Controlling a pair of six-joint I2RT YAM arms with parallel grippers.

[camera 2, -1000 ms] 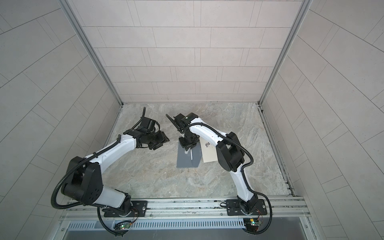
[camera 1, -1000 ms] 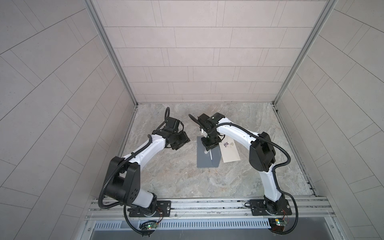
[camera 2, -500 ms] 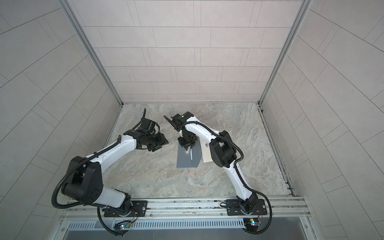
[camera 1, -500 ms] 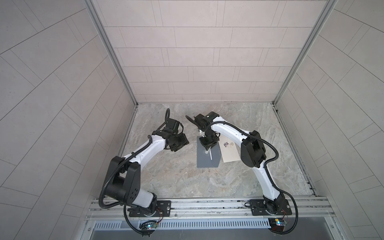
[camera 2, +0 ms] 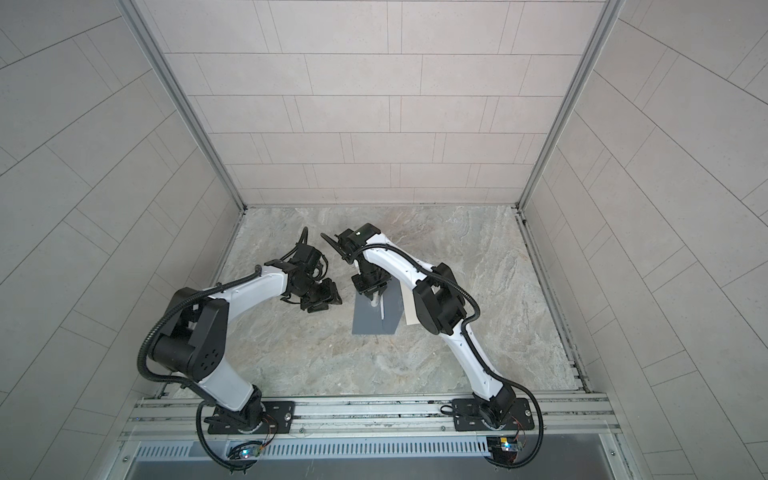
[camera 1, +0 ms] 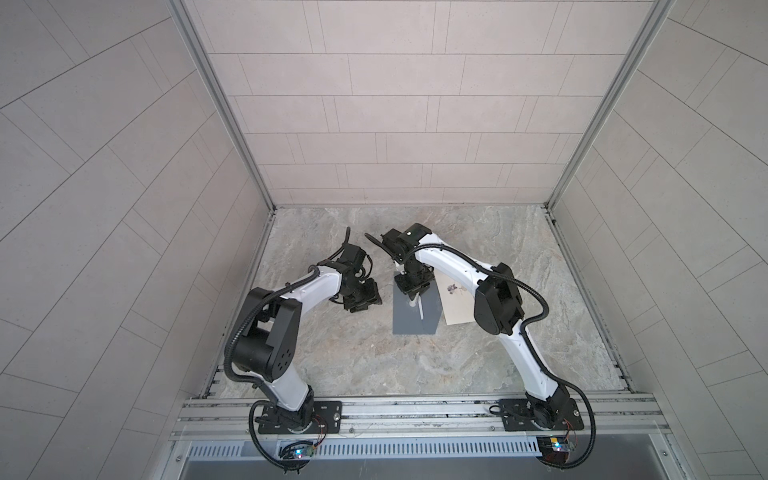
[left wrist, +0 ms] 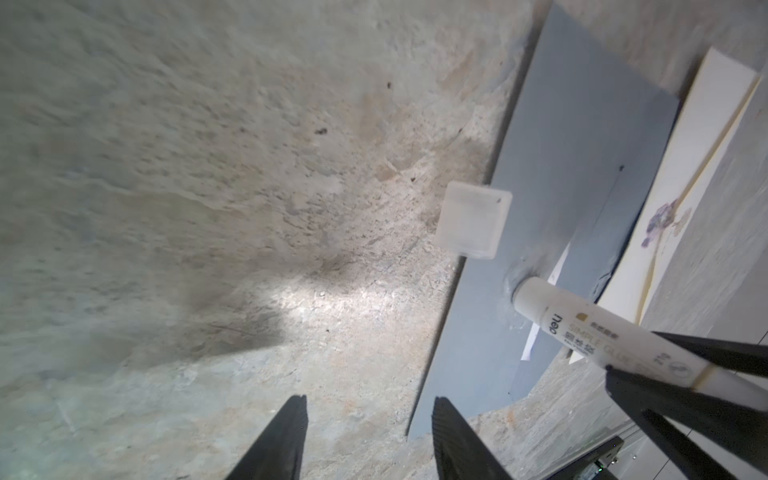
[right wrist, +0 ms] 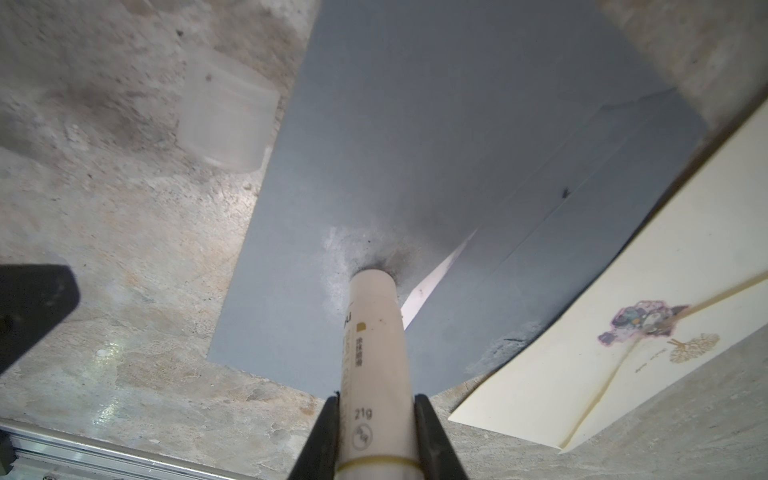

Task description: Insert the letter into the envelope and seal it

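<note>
glue stick [right wrist: 376, 353] pinched in right jaws, tip pressed to grey envelope [right wrist: 457, 124] to lay sealing adhesive — left jaws spread, empty, clear at left.

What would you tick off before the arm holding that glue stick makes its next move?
1. The glue stick is clamped in the right pincer: ok.
2. The stick's tip is pressed on the grey envelope: ok.
3. The left pincer is open, holding nothing: ok.
4. The cap stands beside the envelope's edge, out of the stick's way: ok.
5. Letter inside: cannot tell; a white sliver shows at the seam, while a cream card lies outside.
</note>
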